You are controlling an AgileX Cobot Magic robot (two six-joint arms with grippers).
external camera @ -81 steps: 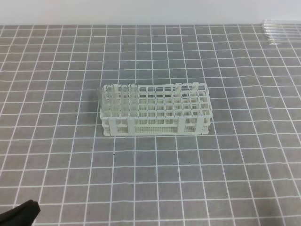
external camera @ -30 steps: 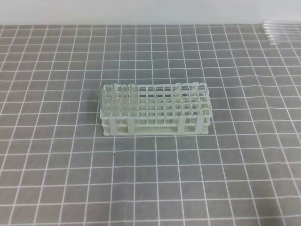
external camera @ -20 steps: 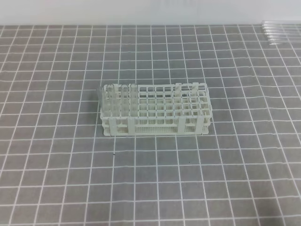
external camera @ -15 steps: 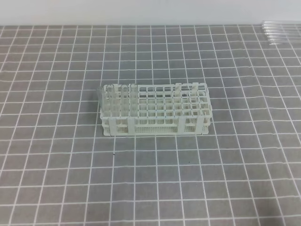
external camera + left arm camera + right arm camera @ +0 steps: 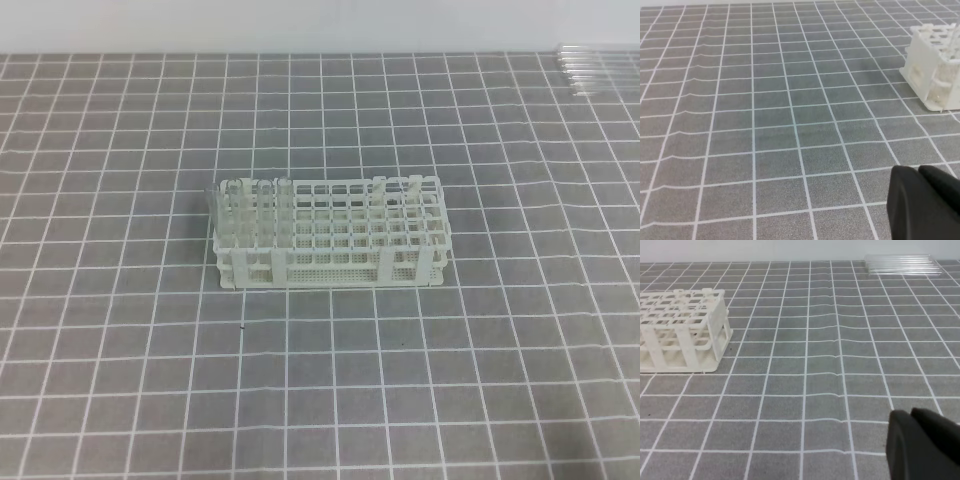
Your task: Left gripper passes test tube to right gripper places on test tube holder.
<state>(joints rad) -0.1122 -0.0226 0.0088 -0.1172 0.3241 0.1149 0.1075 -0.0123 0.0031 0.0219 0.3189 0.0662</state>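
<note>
Presently we note both the left gripper (image 5: 920, 172) and right gripper (image 5: 912, 415) pinched closed, empty, well apart from the test tube holder (image 5: 328, 235).

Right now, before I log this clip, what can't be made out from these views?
- Left gripper: cut off by the left wrist view's lower edge; absent from the exterior high view.
- Right gripper: likewise cut off in the right wrist view.
- Tubes standing in the test tube holder: clear glass, count unreadable.
- Bundle of clear tubes: cropped by the exterior high view's right edge; count unclear in the right wrist view.
</note>
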